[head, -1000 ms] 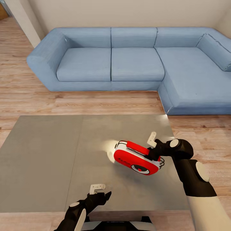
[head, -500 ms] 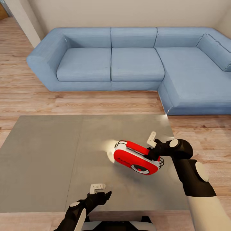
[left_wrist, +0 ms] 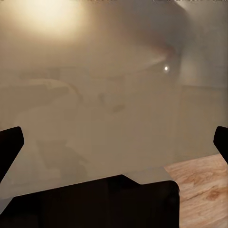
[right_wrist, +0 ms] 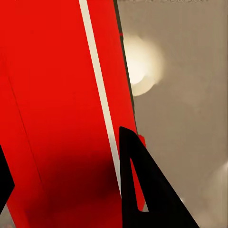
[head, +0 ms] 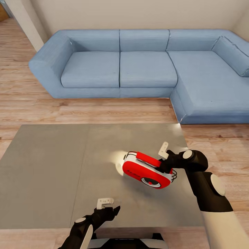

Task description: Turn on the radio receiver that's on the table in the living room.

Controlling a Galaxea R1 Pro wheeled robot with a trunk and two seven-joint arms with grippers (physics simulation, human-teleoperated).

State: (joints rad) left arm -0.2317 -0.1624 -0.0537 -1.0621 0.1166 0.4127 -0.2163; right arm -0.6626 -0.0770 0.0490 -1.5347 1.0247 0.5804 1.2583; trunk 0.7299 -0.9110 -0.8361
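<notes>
Right hand [head: 165, 159] is clamped on the small red rounded radio [head: 148, 172], lower right on the glossy grey bench [head: 52, 173]. Left hand [head: 108, 205] idles apart. I'd hold it steady and press the switch gently.

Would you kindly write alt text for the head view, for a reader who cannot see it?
The right pincer holds the red radio receiver by its end, tilted above the grey table. The left pincer hangs open over the table's near edge. Behind, a blue L-shaped sofa stands on a light wood floor.
</notes>
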